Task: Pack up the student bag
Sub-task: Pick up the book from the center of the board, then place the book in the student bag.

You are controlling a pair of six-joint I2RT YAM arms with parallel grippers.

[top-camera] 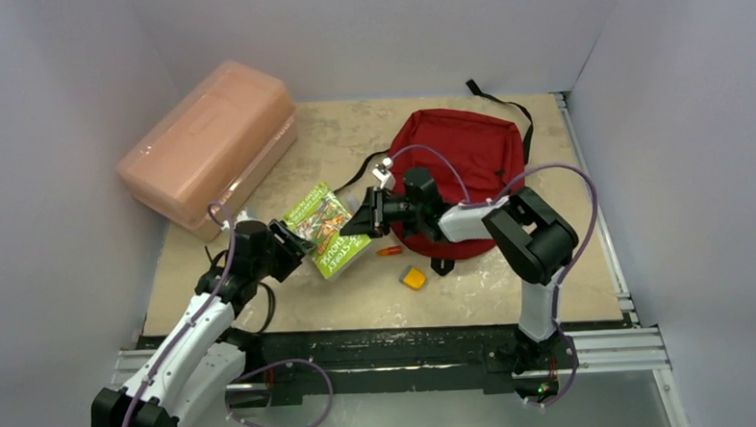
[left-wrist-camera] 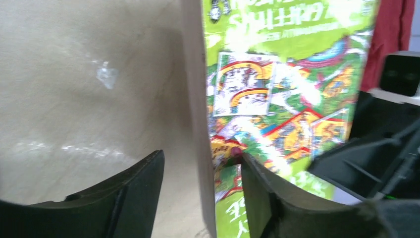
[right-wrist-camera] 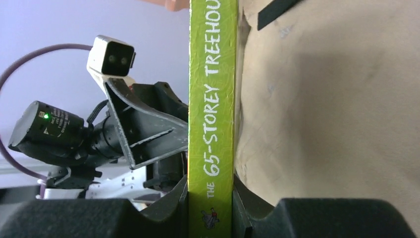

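We find the student bag (top-camera: 468, 152) lying flat right of the desk's centre, with a black strap trailing off its far edge. The right arm covers the bag's near left portion, and we cannot tell whether any zipper is undone. Just left of the bag, a green book (top-camera: 325, 230) is held by the right arm. The right end effector (right-wrist-camera: 210, 184) is pressed together on the book's spine, where the lettering reads "THE 65-STOREY TREEHOU" before the frame cuts it off. The left end effector (left-wrist-camera: 200, 157) is spread and straddles the book's opposite edge. One finger appears to meet the cover and the other stands apart, though that view is blurred and the cover print is illegible. We cannot establish whether the book rests on the desk or is lifted. Just near of the bag lie a small orange marker (top-camera: 388, 252) and a yellow block (top-camera: 414, 278), both too small to identify further. Well left of the bag, against the wall, sits a pink translucent box (top-camera: 212, 134), lid closed, with contents we cannot make out.
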